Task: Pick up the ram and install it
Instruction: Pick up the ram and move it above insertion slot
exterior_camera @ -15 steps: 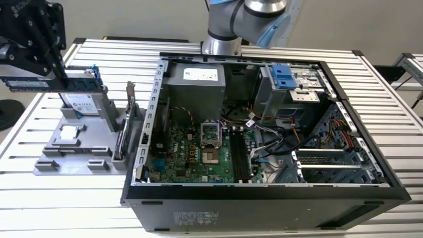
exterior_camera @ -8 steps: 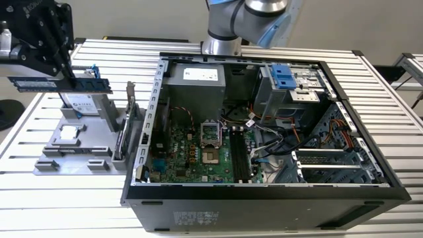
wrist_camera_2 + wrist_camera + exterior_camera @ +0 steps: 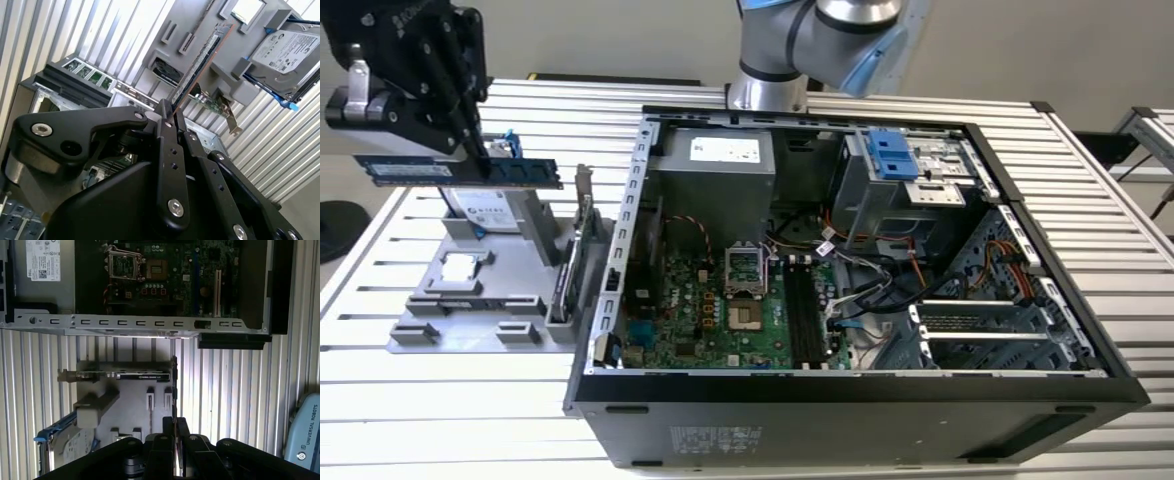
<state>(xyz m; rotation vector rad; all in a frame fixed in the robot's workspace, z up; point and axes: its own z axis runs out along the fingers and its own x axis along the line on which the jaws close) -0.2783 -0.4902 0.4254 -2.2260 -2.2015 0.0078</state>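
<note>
**Exterior view:** The gripper hangs above a grey fixture, its fingers closed on the ram at about mid-length. The hard drive in its blue frame lies directly below the claw. Just beyond it stands a bracketed card on edge. The open computer case raises its side wall between the claw and the motherboard. The ram rides level and on edge, its long axis running from the exterior view's left to its right.

**Second wrist view:** The gripper pinches the ram, which is seen edge-on (a thin strip, contacts along one side). The stick reaches away from the fingertips over the fixture. The hard drive and the card lie off to one side of it.

**First wrist view:** The gripper is clamped on the ram, whose narrow edge points toward the case. The card lies crosswise beside the stick, between the claw and the case rail. The hard drive sits nearer the claw, and the motherboard lies beyond the rail.
</note>
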